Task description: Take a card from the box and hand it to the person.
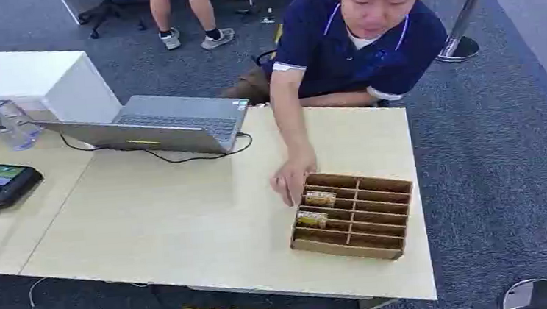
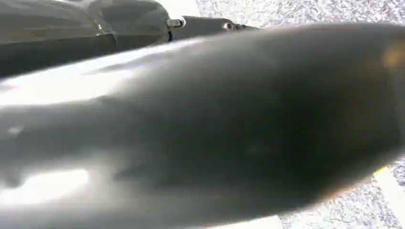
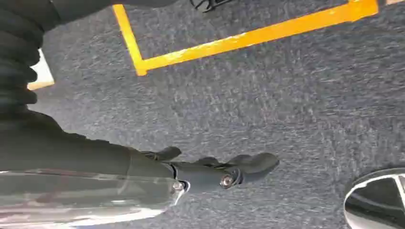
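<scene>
Brown cardboard makes up the divided box (image 1: 352,215) near the right end of the pale table (image 1: 150,223) in the head view, two cards (image 1: 320,198) lying in its left compartments, while the seated person's hand (image 1: 292,176) rests at the box's far left corner, probably arranging or steadying it. In the left wrist view a blurred dark body part lies close across the lens, so I cannot tell how the left hand is set. In the right wrist view the right hand (image 3: 210,169) hangs over grey carpet beside yellow floor tape (image 3: 239,40), fingers apart and grasping nothing, so the reach looks already under way.
</scene>
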Tool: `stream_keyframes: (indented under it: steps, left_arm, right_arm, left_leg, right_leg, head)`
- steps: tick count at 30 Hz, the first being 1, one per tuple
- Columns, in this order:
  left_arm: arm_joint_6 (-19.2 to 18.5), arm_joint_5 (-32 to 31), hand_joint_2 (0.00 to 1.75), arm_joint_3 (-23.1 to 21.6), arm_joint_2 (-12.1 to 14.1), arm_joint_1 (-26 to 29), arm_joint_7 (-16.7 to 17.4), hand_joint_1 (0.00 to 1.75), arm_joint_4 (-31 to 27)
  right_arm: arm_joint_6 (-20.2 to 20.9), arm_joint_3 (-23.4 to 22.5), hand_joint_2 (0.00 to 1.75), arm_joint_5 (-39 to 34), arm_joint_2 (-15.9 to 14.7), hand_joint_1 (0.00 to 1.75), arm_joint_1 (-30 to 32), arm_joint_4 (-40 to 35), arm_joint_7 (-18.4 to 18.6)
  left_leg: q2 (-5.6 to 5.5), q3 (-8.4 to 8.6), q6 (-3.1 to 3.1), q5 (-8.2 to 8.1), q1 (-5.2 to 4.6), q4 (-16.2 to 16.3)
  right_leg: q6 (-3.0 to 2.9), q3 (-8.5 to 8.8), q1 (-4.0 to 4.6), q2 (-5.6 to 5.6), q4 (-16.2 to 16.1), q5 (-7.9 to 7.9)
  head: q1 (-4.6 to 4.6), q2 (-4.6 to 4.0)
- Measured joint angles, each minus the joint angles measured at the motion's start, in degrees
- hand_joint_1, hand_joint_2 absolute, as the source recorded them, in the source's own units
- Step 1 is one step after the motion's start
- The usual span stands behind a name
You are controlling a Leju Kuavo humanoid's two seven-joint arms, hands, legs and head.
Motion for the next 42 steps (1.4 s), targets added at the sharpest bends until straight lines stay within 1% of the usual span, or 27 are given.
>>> stream_keyframes:
  steps: [2, 4, 6, 8, 9, 10, 11, 12, 14, 19, 23, 25, 27, 30, 34, 36, 38, 39, 42]
  left_arm:
    - [0.0, 0.1, 0.0, 0.0, -0.1, 0.0, 0.1, 0.0, 0.0]
    - [0.2, 0.3, 0.0, 0.0, -0.2, 0.0, 0.6, 0.0, 0.0]
    - [0.6, 0.5, 0.0, 0.1, -0.4, 0.0, 1.2, 0.0, 0.0]
    - [1.0, 0.9, 0.0, 0.1, -0.5, 0.0, 2.0, 0.0, 0.0]
    - [1.0, 1.0, 0.0, 0.1, -0.5, -0.1, 2.1, 0.0, 0.0]
    - [1.0, 1.2, 0.0, 0.2, -0.6, -0.1, 2.2, 0.0, 0.0]
    - [1.1, 1.4, 0.0, 0.3, -0.6, -0.1, 2.1, 0.0, 0.0]
    - [1.2, 1.5, 0.0, 0.6, -0.7, -0.1, 2.1, 0.0, 0.0]
    - [1.7, 1.6, 0.0, 1.0, -0.8, 0.0, 1.7, 0.0, 0.0]
    - [1.9, 1.7, 0.0, 1.4, -1.4, 0.2, 0.9, 0.0, 0.0]
    - [1.9, 1.6, 0.0, 1.5, -1.5, 0.2, 0.7, 0.0, 0.0]
    - [1.9, 1.6, 0.0, 1.6, -1.7, 0.2, 0.7, 0.0, 0.0]
    - [1.9, 1.6, 0.0, 1.6, -1.8, 0.2, 0.6, 0.0, 0.0]
    - [1.9, 1.5, 0.0, 1.8, -1.8, 0.2, 0.5, 0.0, 0.0]
    - [1.8, 1.3, 0.0, 2.0, -1.8, 0.2, 0.5, 0.0, 0.0]
    - [1.8, 1.2, 0.0, 2.0, -1.8, 0.2, 0.4, 0.0, 0.0]
    - [1.7, 1.0, 0.0, 2.0, -1.8, 0.2, 0.3, 0.0, 0.0]
    - [1.7, 0.9, 0.0, 2.0, -1.9, 0.2, 0.2, 0.0, 0.0]
    - [1.6, 0.7, 0.0, 2.0, -1.9, 0.2, 0.1, 0.0, 0.0]
  right_arm:
    - [-2.3, -0.6, 1.75, -0.9, -0.1, 0.0, -0.1, -0.1, -3.4]
    - [-5.3, -1.7, 1.75, -1.8, -1.3, 0.0, -0.5, -1.0, -7.6]
    - [-7.9, -2.6, 1.75, -2.1, -2.8, 0.0, -1.3, -2.1, -10.7]
    - [-11.0, -3.2, 1.75, -2.0, -4.2, 0.0, -2.2, -4.4, -14.4]
    - [-12.2, -3.7, 1.75, -1.8, -4.5, 0.0, -2.4, -6.0, -15.7]
    - [-13.3, -3.9, 1.75, -1.0, -4.5, 0.0, -2.3, -8.7, -16.2]
    - [-13.7, -4.0, 1.75, 0.1, -4.4, 0.0, -2.0, -12.0, -15.5]
    - [-13.8, -4.0, 1.75, 1.7, -3.8, 0.0, -1.2, -16.0, -14.0]
    - [-13.9, -4.0, 1.75, 5.5, -2.2, 0.0, 0.9, -26.0, -11.4]
    - [-14.7, -2.8, 1.75, 14.7, 4.1, 0.0, 8.0, -51.5, -7.8]
    - [-15.5, -0.1, 1.75, 20.6, 8.3, 0.0, 13.4, -69.4, -6.9]
    - [-16.4, 2.0, 1.75, 22.6, 9.6, 0.0, 15.6, -76.2, -6.9]
    - [-16.7, 5.4, 1.75, 24.6, 10.2, 0.0, 17.6, -82.4, -6.5]
    - [-16.6, 10.7, 1.75, 27.3, 10.3, 0.0, 19.4, -88.7, -5.2]
    - [-15.0, 17.1, 1.75, 29.5, 10.2, 0.0, 20.5, -93.1, -3.2]
    - [-12.6, 20.0, 1.75, 31.3, 9.9, 0.0, 20.7, -94.0, -2.0]
    - [-9.7, 23.6, 1.75, 34.8, 9.6, 0.0, 20.6, -94.2, 0.2]
    - [-8.8, 25.7, 1.75, 36.4, 9.4, 0.0, 20.6, -94.2, 1.1]
    - [-6.7, 30.1, 1.75, 40.3, 9.0, 0.0, 20.2, -94.2, 3.9]
  left_leg:
    - [0.0, -0.06, 0.0, 0.0, 0.0, 0.0]
    - [0.0, -0.09, 0.0, 0.01, -0.01, 0.0]
    - [0.04, -0.09, 0.02, 0.02, -0.03, 0.0]
    - [0.05, -0.09, 0.07, 0.04, -0.09, 0.0]
    - [0.05, -0.08, 0.08, 0.05, -0.12, 0.0]
    - [0.04, -0.08, 0.1, 0.06, -0.13, 0.0]
    - [0.03, -0.08, 0.1, 0.07, -0.13, 0.1]
    - [0.02, -0.07, 0.11, 0.07, -0.13, 0.1]
    - [0.01, -0.06, 0.13, 0.09, -0.12, 0.1]
    - [-0.02, -0.06, 0.12, 0.09, -0.09, 0.0]
    - [0.0, -0.1, 0.12, 0.08, -0.08, 0.0]
    - [0.02, -0.15, 0.1, 0.07, -0.09, 0.0]
    - [0.03, -0.15, 0.1, 0.07, -0.1, 0.0]
    - [0.05, -0.14, 0.1, 0.07, -0.1, 0.0]
    - [0.05, -0.11, 0.12, 0.08, -0.11, 0.0]
    - [0.05, -0.13, 0.12, 0.09, -0.11, 0.0]
    - [0.06, -0.11, 0.12, 0.09, -0.1, 0.0]
    - [0.05, -0.09, 0.12, 0.09, -0.1, 0.0]
    - [0.04, -0.09, 0.12, 0.09, -0.1, 0.0]
  right_leg:
    - [0.0, 0.0, 0.0, 0.0, 0.0, 0.0]
    - [0.01, 0.01, 0.0, 0.0, 0.0, 0.01]
    - [0.07, 0.01, -0.02, 0.01, 0.0, 0.06]
    - [0.13, 0.01, -0.08, 0.01, 0.0, 0.1]
    - [0.15, 0.01, -0.11, 0.01, 0.0, 0.12]
    - [0.16, 0.01, -0.12, 0.01, 0.0, 0.12]
    - [0.16, 0.01, -0.12, 0.01, 0.0, 0.13]
    - [0.17, 0.01, -0.12, 0.0, 0.0, 0.13]
    - [0.16, 0.0, -0.11, 0.0, 0.0, 0.13]
    - [0.14, -0.03, -0.08, -0.01, 0.0, 0.11]
    - [0.14, -0.03, -0.08, -0.01, 0.0, 0.1]
    - [0.14, -0.03, -0.08, -0.01, 0.0, 0.1]
    - [0.14, -0.03, -0.09, 0.0, 0.0, 0.1]
    - [0.15, -0.03, -0.09, 0.01, 0.0, 0.11]
    - [0.15, -0.02, -0.1, 0.02, 0.0, 0.13]
    - [0.15, -0.01, -0.1, 0.02, 0.0, 0.13]
    - [0.15, -0.02, -0.09, 0.02, 0.0, 0.13]
    - [0.14, -0.02, -0.09, 0.02, 0.0, 0.13]
    - [0.14, -0.02, -0.09, 0.02, 0.0, 0.13]
  head:
    - [-0.04, 0.0]
    - [-0.02, 0.0]
    - [0.0, 0.0]
    - [0.0, 0.0]
    - [0.02, 0.0]
    - [0.0, 0.0]
    - [0.0, 0.0]
    - [0.0, 0.0]
    - [0.0, 0.0]
    - [0.0, 0.0]
    - [0.02, 0.0]
    - [-0.02, 0.0]
    - [0.0, 0.0]
    - [0.0, 0.0]
    - [-0.02, 0.0]
    - [0.0, 0.0]
    - [0.0, 0.0]
    - [0.0, 0.0]
    - [-0.02, 0.0]
